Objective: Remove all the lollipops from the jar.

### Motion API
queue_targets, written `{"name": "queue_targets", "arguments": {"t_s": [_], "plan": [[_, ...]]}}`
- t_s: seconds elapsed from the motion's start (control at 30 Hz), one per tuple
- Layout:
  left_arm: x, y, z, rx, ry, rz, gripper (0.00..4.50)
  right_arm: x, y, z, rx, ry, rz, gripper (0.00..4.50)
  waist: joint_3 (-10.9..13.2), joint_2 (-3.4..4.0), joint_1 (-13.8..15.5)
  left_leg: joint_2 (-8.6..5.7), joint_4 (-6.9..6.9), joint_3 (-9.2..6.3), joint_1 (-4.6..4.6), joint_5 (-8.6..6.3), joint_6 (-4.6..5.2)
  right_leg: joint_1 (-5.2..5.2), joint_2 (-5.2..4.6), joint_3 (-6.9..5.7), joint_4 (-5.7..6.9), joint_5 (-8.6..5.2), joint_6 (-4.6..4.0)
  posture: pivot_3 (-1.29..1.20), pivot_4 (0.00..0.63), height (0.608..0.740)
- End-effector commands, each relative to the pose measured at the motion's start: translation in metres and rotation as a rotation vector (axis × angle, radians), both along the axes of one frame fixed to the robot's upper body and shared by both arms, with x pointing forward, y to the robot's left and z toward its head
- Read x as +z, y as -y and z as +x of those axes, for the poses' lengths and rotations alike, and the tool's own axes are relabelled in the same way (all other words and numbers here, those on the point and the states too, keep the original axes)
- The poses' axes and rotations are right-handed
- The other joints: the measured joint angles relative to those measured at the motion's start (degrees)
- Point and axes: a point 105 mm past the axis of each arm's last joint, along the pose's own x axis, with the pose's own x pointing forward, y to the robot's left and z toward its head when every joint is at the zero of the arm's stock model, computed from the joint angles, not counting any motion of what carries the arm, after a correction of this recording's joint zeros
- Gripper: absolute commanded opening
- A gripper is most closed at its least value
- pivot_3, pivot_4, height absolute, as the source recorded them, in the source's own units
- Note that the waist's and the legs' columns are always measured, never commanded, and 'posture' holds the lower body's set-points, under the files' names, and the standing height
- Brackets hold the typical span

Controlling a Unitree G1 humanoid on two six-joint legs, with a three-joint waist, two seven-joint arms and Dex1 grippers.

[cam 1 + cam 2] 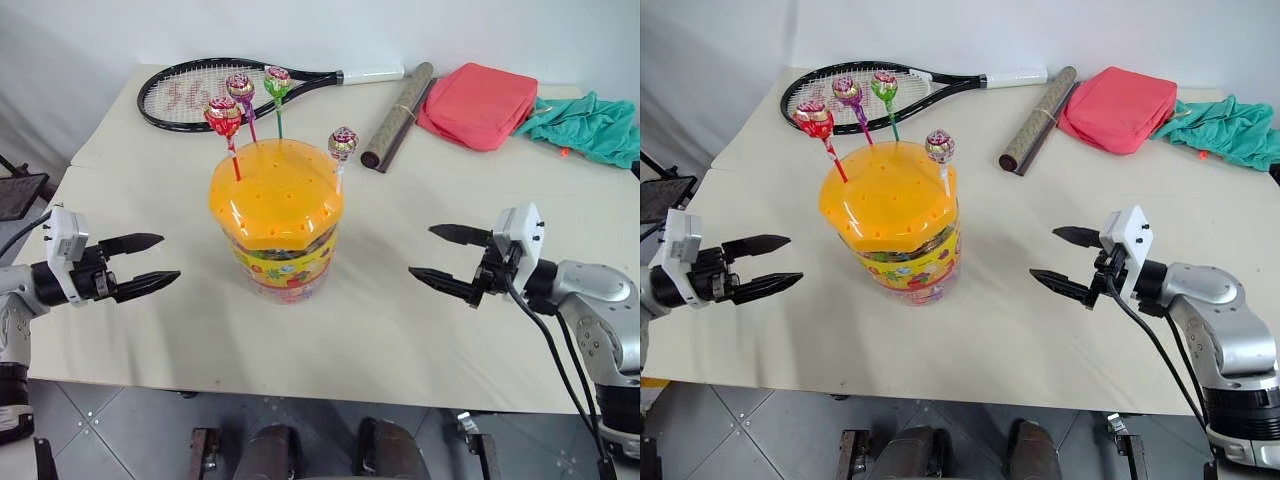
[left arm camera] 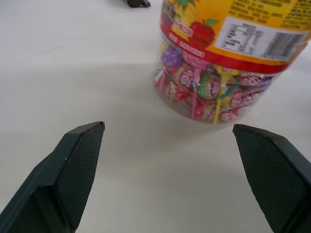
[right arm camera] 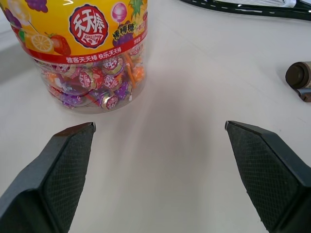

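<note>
4 lollipops (image 1: 241, 88) in lid, 1 jar (image 1: 280, 250), 1 racket (image 1: 195, 92), 1 pink pouch (image 1: 478, 104), 1 teal cloth (image 1: 590, 125), 1 rolled tube (image 1: 397, 115)

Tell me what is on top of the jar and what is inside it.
Four lollipops stand with their sticks in holes of the jar's orange lid. Through the clear wall, many wrapped lollipops show; the label hides the upper contents.

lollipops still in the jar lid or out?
In: four lollipops stand with sticks in the orange lid of the jar.
</note>
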Motion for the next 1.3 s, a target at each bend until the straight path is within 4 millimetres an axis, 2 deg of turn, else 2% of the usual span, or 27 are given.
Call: {"name": "queue_targets", "arguments": {"t_s": [0.03,0.2,0.3,0.47,0.53,0.67,0.83,0.97,1.3], "plan": [[0.013,-0.001,-0.006,-0.005,0.064,0.006,4.50,0.010,0.001,0.000,0.015,0.032,-0.009,4.48,0.00,0.00,-0.01,0.00,0.01,0.00,0.00,0.00,0.00,0.00,0.00,0.01,0.01,0.00,0.00,0.00,0.150,0.740],[0.025,-0.004,-0.010,0.064,0.067,-0.017,4.50,0.015,-0.003,0.004,0.040,0.040,-0.002,4.48,0.00,0.00,-0.02,0.01,0.06,-0.03,0.00,0.00,0.00,-0.02,0.00,0.08,0.07,0.00,0.00,0.00,0.150,0.740],[0.041,-0.008,-0.016,0.095,0.109,0.000,4.50,0.029,-0.008,0.002,0.079,0.054,0.022,4.48,0.00,-0.01,-0.05,0.01,0.07,-0.18,0.01,0.00,0.00,-0.04,0.00,0.19,0.08,0.00,0.00,0.00,0.150,0.740],[0.069,-0.006,-0.034,0.048,0.154,-0.024,4.50,0.046,-0.012,-0.013,0.184,0.057,0.030,4.48,0.00,-0.01,0.05,0.05,0.08,-0.32,0.02,0.00,0.00,-0.06,0.00,0.25,0.11,0.00,0.00,0.00,0.150,0.740],[0.087,0.002,-0.039,0.023,0.211,-0.026,4.50,0.054,-0.014,-0.026,0.253,0.050,0.032,4.48,0.00,-0.01,0.20,0.05,0.09,-0.35,0.01,0.00,0.01,-0.04,-0.01,0.35,0.11,0.00,0.00,0.00,0.150,0.740],[0.109,0.026,-0.045,-0.068,0.283,-0.031,4.50,0.074,-0.015,-0.039,0.322,0.062,0.057,4.48,0.00,-0.02,0.21,0.07,0.25,-0.43,-0.02,-0.02,0.03,0.00,0.00,0.47,0.15,0.00,0.00,0.00,0.150,0.740],[0.123,0.055,-0.041,-0.193,0.338,-0.060,4.50,0.095,-0.019,-0.045,0.356,0.099,0.091,4.48,0.00,-0.03,0.10,0.06,0.47,-0.36,0.00,-0.02,0.04,0.02,0.04,0.65,0.26,0.00,0.00,0.00,0.150,0.740],[0.130,0.081,-0.027,-0.303,0.358,-0.095,4.50,0.115,-0.024,-0.050,0.369,0.174,0.166,4.48,0.01,-0.05,0.37,0.00,0.61,-0.36,-0.01,-0.02,0.04,0.03,0.06,0.75,0.33,0.00,0.00,0.00,0.150,0.740],[0.138,0.125,0.003,-0.538,0.384,-0.141,4.50,0.114,-0.024,-0.060,0.302,0.202,0.169,4.48,0.00,-0.12,0.52,-0.03,0.81,-0.16,-0.17,-0.05,0.08,-0.01,0.17,0.81,0.33,0.00,0.00,0.00,0.150,0.740]]}}
